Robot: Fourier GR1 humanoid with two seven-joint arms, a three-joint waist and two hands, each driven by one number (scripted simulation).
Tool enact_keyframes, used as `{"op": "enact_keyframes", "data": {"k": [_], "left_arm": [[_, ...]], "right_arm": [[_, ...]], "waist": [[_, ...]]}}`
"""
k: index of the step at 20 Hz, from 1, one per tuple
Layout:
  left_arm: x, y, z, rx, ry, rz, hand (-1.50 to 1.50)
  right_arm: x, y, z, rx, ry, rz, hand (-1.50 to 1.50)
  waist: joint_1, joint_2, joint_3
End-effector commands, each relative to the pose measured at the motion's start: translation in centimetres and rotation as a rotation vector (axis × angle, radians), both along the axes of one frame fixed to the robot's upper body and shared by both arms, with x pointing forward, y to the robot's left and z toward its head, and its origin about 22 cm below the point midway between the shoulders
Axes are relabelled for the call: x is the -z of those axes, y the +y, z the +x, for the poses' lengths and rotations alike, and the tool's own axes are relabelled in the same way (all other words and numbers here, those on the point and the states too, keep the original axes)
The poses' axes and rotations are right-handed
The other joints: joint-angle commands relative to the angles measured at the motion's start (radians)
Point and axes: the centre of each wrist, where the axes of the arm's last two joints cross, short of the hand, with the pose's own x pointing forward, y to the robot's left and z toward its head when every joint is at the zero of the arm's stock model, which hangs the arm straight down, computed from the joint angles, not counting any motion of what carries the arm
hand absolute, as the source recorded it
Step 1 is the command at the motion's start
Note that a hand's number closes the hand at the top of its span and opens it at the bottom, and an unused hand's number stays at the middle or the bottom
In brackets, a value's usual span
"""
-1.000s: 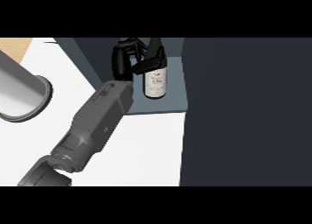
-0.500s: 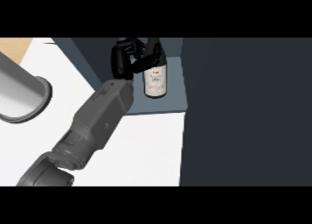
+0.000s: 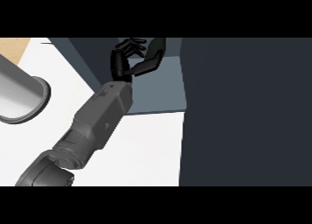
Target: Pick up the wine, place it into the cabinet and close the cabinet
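The one robot hand (image 3: 133, 59) I can see belongs to the left arm. Its grey forearm (image 3: 100, 118) slants up from the lower left of the frame across the white worktop (image 3: 139, 148) and ends inside the open cabinet (image 3: 155, 94) at the upper middle. The hand hangs over the back of the cabinet's grey-blue floor, close to the top edge of the view. From here it is a dark cluster, and I cannot tell how far open it is or whether it has hold of anything. I cannot make out the wine bottle at all. No label or glass shows on the bare part of the cabinet floor below the hand. If the bottle is in there, it is hidden by the hand or lies deeper than the view reaches, so I cannot say which way it points either. My guess is that it sits at or just beyond the hand, further into the cabinet. The next move depends on that: the hand would need to come back out toward the lower left, along the line of its own forearm, without catching the bottle. A wide dark panel (image 3: 248, 109), probably the cabinet's door or side, fills the right of the frame, just beside the opening. A pale grey cylinder (image 3: 16, 94) lies at the left edge, well apart from the hand. The right hand is out of sight.
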Motion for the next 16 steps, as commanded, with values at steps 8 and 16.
{"op": "enact_keyframes", "data": {"k": [8,16], "left_arm": [[2.1,1.6,-0.7,-0.063,0.033,0.124,-1.5],[3.2,1.8,-1.3,-0.094,0.05,0.154,-1.5]], "right_arm": [[-0.7,-0.5,-1.2,-0.035,-0.034,0.036,-1.5],[-0.7,-0.5,-1.7,-0.052,-0.036,0.016,-1.5]], "waist": [[-0.018,0.012,-0.003],[-0.019,0.012,-0.003]]}}
